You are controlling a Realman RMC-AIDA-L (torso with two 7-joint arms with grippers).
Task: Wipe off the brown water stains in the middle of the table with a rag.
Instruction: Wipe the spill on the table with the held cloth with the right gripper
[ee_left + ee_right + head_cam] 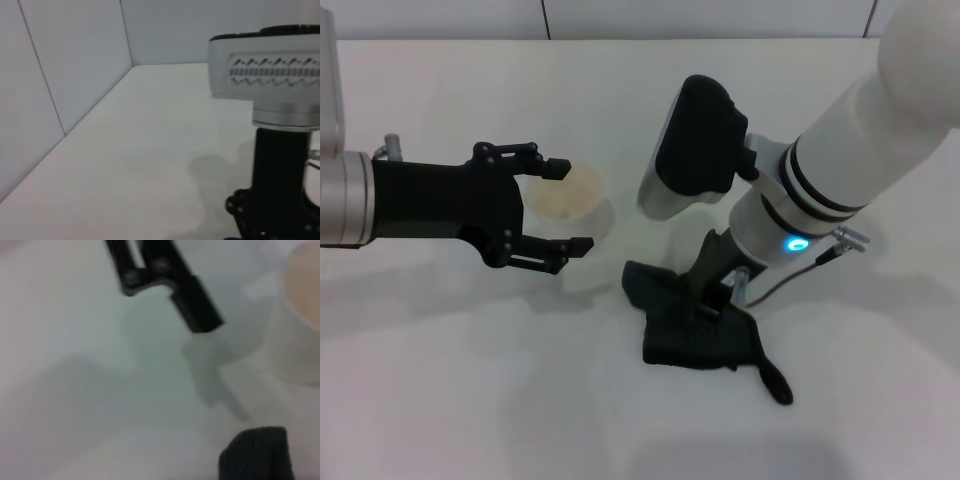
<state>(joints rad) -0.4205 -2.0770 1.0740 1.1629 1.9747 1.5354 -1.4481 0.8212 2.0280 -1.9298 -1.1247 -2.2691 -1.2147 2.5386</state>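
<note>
Taking the cup [572,205] on the table [440,400] as landmark: left gripper [560,206] spread around its near-left side, one finger behind, one in front. Rag [695,335] to the cup's right and nearer the robot, flat on the table, under the right gripper [712,300].

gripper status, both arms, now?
Left gripper: open, beside the cup, holding nothing.
Right gripper: down on the rag; open or shut cannot be told.
</note>
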